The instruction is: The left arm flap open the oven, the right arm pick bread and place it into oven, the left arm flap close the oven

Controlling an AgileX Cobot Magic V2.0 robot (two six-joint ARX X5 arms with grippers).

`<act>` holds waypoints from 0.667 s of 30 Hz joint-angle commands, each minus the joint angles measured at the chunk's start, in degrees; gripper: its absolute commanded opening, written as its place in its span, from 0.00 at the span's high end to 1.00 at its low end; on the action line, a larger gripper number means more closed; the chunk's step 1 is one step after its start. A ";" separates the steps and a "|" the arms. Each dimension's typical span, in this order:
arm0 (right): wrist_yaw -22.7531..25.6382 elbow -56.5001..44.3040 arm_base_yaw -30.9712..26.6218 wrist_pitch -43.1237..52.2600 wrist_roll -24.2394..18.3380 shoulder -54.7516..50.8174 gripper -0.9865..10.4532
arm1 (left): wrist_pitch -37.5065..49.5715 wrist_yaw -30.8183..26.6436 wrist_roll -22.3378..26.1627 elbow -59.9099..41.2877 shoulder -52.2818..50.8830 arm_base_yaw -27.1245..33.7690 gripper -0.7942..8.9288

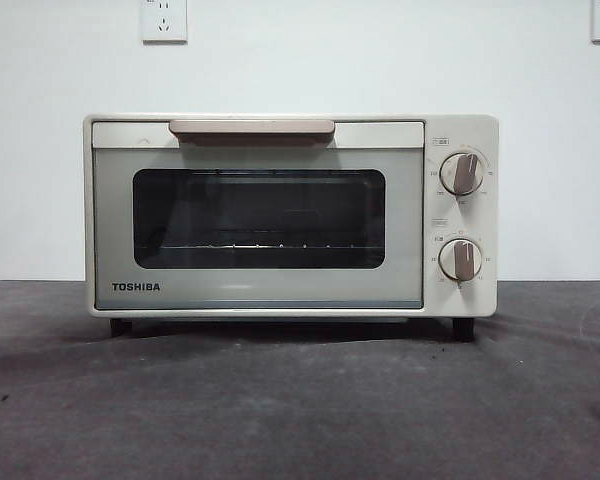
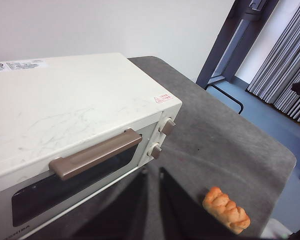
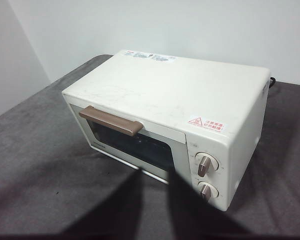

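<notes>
The cream-white TOSHIBA oven (image 1: 280, 215) stands on the dark grey table with its glass door closed and its beige bar handle (image 1: 251, 127) at the top. The wire rack behind the window is bare. The bread (image 2: 226, 210), a lumpy golden-brown bun, lies on the table off the oven's knob side and shows only in the left wrist view. My left gripper (image 2: 152, 170) hangs above and in front of the oven (image 2: 65, 105), jaws close together and empty. My right gripper (image 3: 154, 172) also hangs above the table in front of the oven (image 3: 180, 95), empty. Neither arm shows in the front view.
Two beige knobs (image 1: 461, 173) sit on the oven's right panel. A white wall with sockets (image 1: 164, 20) is behind it. The table's edge (image 2: 285, 160) lies beyond the bread, with grey curtains (image 2: 285, 65) and a dark frame further off.
</notes>
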 commanded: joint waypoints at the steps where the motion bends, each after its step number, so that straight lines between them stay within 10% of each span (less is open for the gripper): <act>1: -0.02 1.03 0.09 0.42 2.16 0.35 0.61 | 0.68 0.44 0.94 1.05 0.37 -0.15 0.67; 7: -0.22 1.03 0.20 0.28 3.23 0.35 0.46 | 0.61 0.42 0.92 1.05 0.37 -0.15 0.37; 20: 3.13 -0.24 3.48 -14.29 3.58 4.24 0.46 | 0.35 0.44 -0.55 1.05 0.37 -0.33 0.37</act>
